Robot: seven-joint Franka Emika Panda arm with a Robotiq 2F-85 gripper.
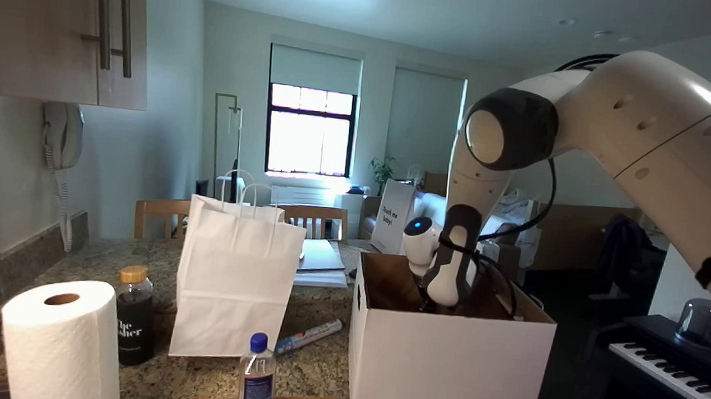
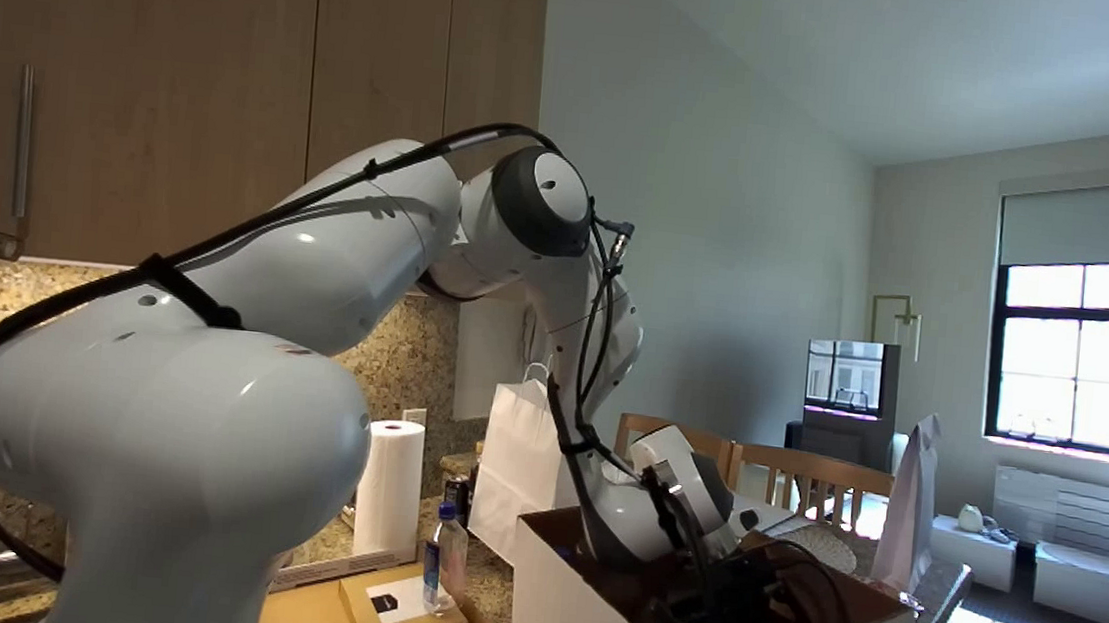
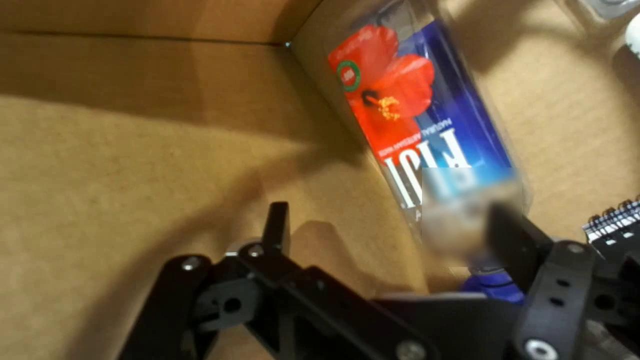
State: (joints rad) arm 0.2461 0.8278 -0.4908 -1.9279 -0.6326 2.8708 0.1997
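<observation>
My gripper [image 3: 392, 225] is open inside a large white-sided cardboard box; its black body [image 2: 735, 603] also shows there in an exterior view. The box [image 1: 447, 368] stands on the granite counter, and its white wall shows in an exterior view [image 2: 579, 610]. In the wrist view a clear FIJI water bottle [image 3: 410, 110] lies in the box near an inner wall. Its blue cap [image 3: 492, 285] is partly hidden behind the right finger. The left finger is over bare cardboard. Nothing is visibly held; I cannot tell whether a finger touches the bottle. Part of the wrist view is blurred.
A black spiral notebook [image 3: 617, 235] and a clear plastic item [image 3: 610, 6] lie in the box. A white paper bag [image 1: 237, 285], paper towel roll [image 1: 65, 341], upright water bottle [image 1: 257, 382], dark bottle [image 1: 133, 325] and tube [image 1: 310, 337] are beside the box.
</observation>
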